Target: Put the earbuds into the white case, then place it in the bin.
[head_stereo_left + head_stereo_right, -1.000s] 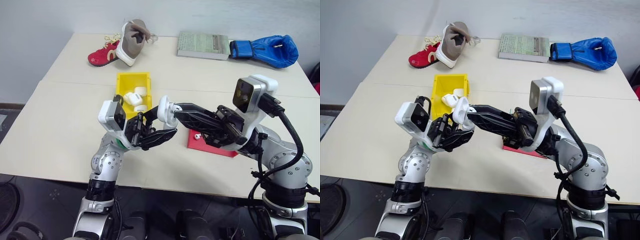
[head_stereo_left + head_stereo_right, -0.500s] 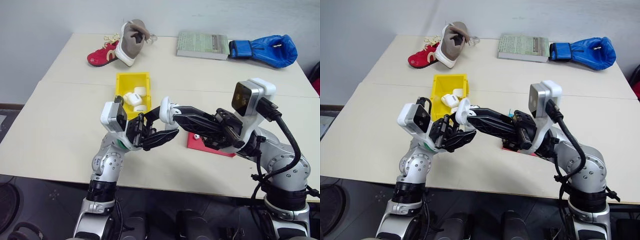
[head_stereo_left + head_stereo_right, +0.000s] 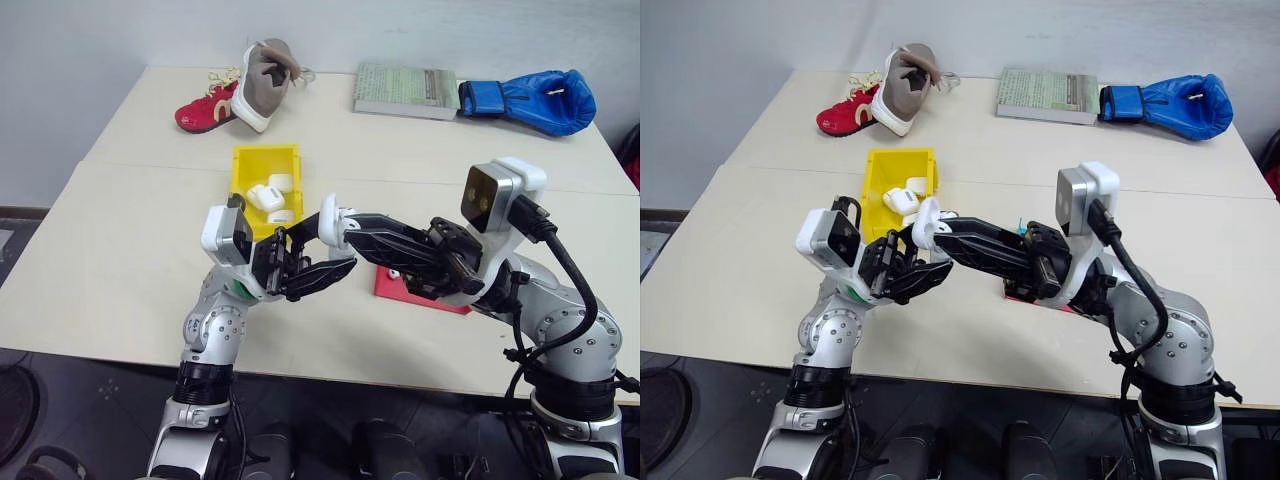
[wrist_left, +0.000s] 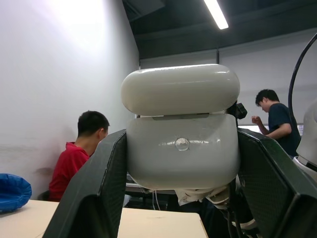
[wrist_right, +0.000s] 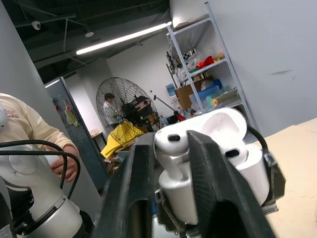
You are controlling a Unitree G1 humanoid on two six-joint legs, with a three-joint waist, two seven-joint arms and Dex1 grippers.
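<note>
Beyond the left gripper [image 3: 335,268] clamping the white case [image 4: 181,134], the bin [image 3: 241,163] holds cases.

The white case [image 4: 181,144] is glossy and rounded, held upright above the table in front of the yellow bin [image 3: 266,160], its hinged lid tipped open. One earbud [image 5: 171,153] stands stem-down at the case's open top, its glossy head poking above the rim. Another earbud [image 3: 395,272] lies on the red tray. The bin sits on the table with upright walls and several white cases inside.
</note>
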